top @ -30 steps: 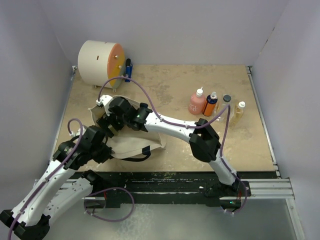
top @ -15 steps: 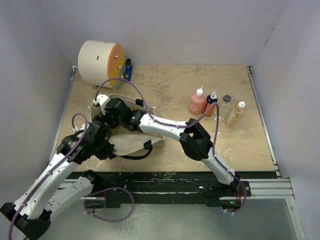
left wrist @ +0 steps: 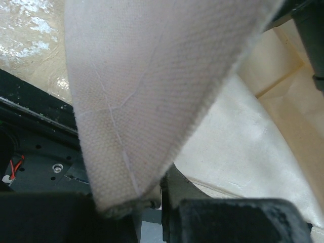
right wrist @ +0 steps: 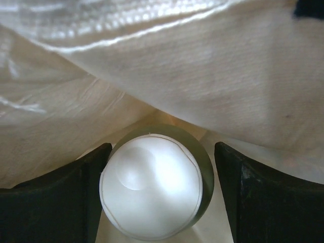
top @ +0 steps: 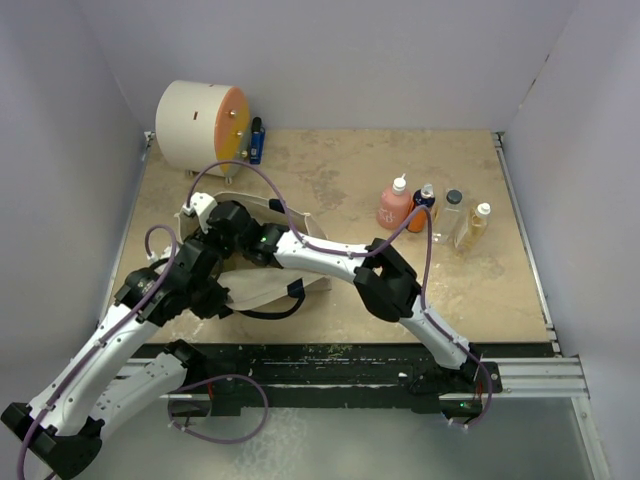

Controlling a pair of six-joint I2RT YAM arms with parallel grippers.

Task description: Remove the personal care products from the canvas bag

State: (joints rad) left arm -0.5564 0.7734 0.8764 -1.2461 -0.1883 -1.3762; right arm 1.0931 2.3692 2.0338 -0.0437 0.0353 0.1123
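Observation:
The canvas bag [top: 262, 283] lies at the table's left, its mouth open to the arms. My left gripper [left wrist: 152, 202] is shut on a fold of the bag's cream rim [left wrist: 142, 91] and holds it up. My right gripper [right wrist: 161, 148] is inside the bag, open, with an olive-green jar [right wrist: 205, 169] with a white lid between its fingers. The left finger [right wrist: 76, 197] touches the jar; a small gap shows at the right finger [right wrist: 263, 197]. On the table at right stand a pink bottle [top: 393, 206], an orange bottle [top: 421, 211], a clear bottle [top: 452, 213] and a yellowish bottle [top: 479, 220].
A big white drum with an orange face [top: 200, 126] stands at the back left, a small blue item [top: 257, 140] beside it. The bag's dark strap [top: 280, 306] trails toward the near table edge. Both arms crowd over the bag.
My right gripper has pushed further left into the bag and its jaws have narrowed. The left gripper has kept its hold on the rim.

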